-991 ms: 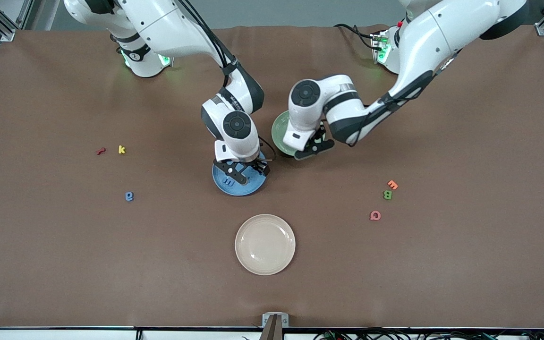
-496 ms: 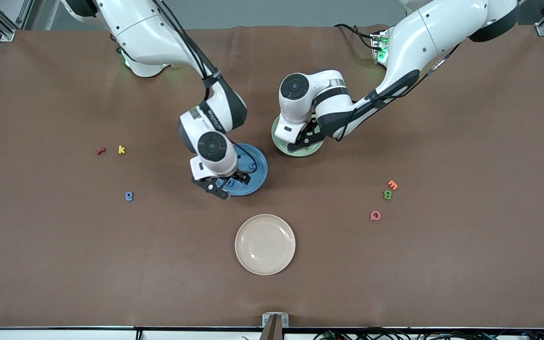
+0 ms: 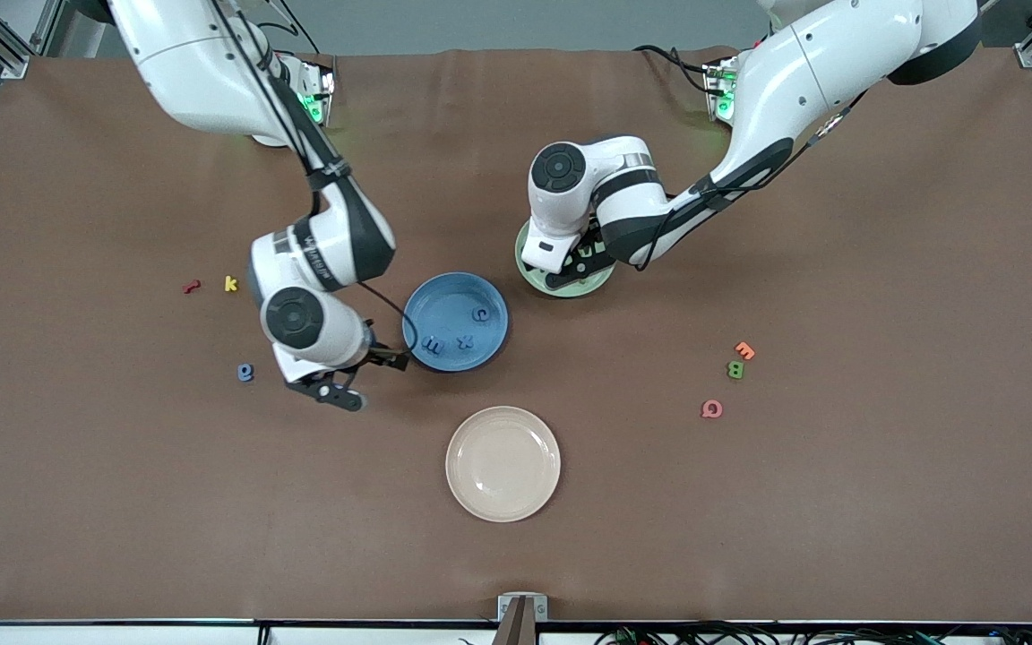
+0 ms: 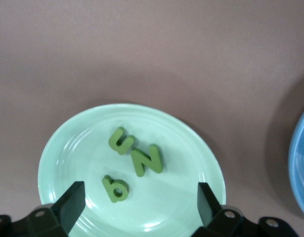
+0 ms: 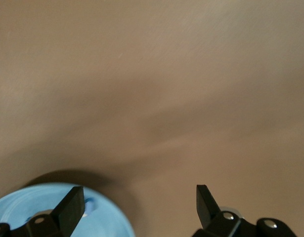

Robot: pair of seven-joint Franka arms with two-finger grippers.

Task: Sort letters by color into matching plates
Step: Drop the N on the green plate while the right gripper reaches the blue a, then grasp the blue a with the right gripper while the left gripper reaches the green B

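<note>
— Where do your grippers stand?
— Your left gripper (image 4: 138,205) hangs spread wide over the green plate (image 4: 58,148), three green letters (image 4: 134,159) on it. Your right gripper (image 3: 348,377) gapes empty beside the blue plate (image 3: 444,291).

A cream plate (image 3: 503,464), red (image 3: 192,287), yellow (image 3: 230,283), orange (image 3: 744,350) and pink (image 3: 711,408) letters.

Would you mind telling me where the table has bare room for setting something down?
The widest bare cloth lies nearer the front camera than the cream plate. Another open patch lies between that plate and the pink letter. It is crowded around the blue plate and green plate, where the right gripper and left gripper hang open.
</note>
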